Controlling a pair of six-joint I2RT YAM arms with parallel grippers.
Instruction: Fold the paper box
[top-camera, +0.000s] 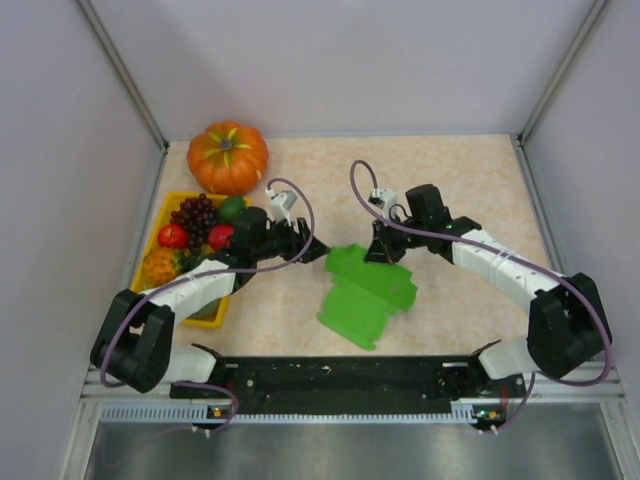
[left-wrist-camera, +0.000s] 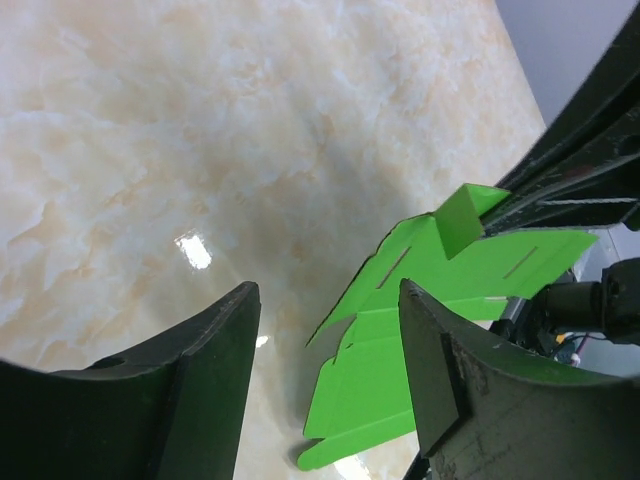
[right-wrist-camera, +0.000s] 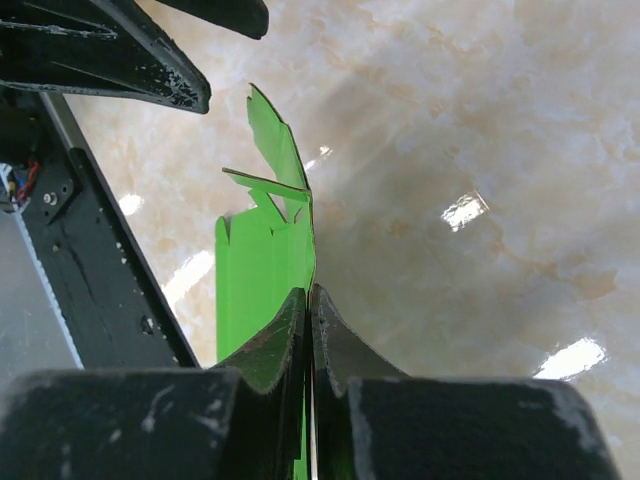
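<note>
— Where is the paper box (top-camera: 365, 295)?

— On the marbled table (top-camera: 470, 170), about midway between the two arms. Its near part lies flat on the tabletop and its far edge is lifted.

— What is lifting it?

— The right gripper (top-camera: 385, 252). In its wrist view the fingers (right-wrist-camera: 270, 350) are pressed together with the green card pinched between them. The sheet stands edge-on ahead of the tips, and a small tab juts out sideways.

— And the left gripper (top-camera: 316, 248)?

— Its jaws stand apart with nothing between them. It sits just beside the left side of the raised card. I cannot tell whether a fingertip brushes the card. From its own wrist camera the two dark fingers (left-wrist-camera: 200, 380) frame tabletop and the edge of the green card. Past the right-hand one the green sheet shows thin slots and a folded tab, and the other arm's black finger sits on that tab.

— Anything else on the table?

— An orange pumpkin (top-camera: 228, 157) sits in the far left corner. Just in front of it is a yellow tray (top-camera: 150, 235) holding dark grapes (top-camera: 196, 214), red fruit and a small round green fruit (top-camera: 232, 207). The left arm reaches across the tray's near end.
</note>
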